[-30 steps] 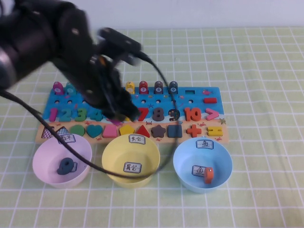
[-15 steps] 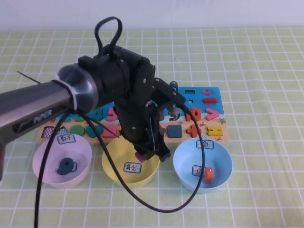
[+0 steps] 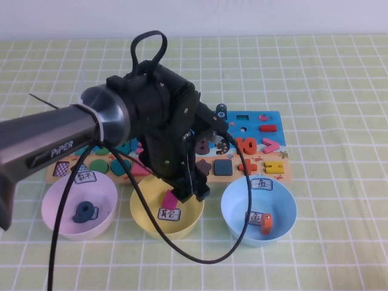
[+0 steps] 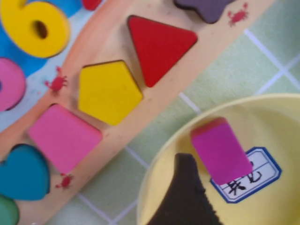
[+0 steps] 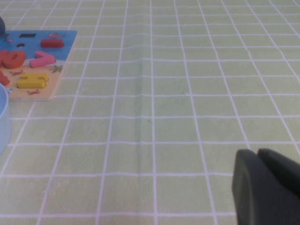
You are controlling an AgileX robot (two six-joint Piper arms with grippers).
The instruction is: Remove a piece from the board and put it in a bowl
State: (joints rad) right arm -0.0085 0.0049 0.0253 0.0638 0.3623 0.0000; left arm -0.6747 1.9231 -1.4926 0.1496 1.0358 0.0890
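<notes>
Left gripper is being held over yellow bowl, jaws apart, nothing clamped. Magenta piece is lying in bowl at gripper's 9 o'clock. Right gripper: parked, jaws together.

A pink bowl holds a dark blue piece. A light blue bowl holds an orange piece. Both sit on the green checked desk.

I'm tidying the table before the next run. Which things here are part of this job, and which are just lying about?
In the job: magenta piece, yellow bowl, board, left hand over that bowl, pink bowl, blue bowl.
Lying about: right hand parked over bare cloth.
</notes>
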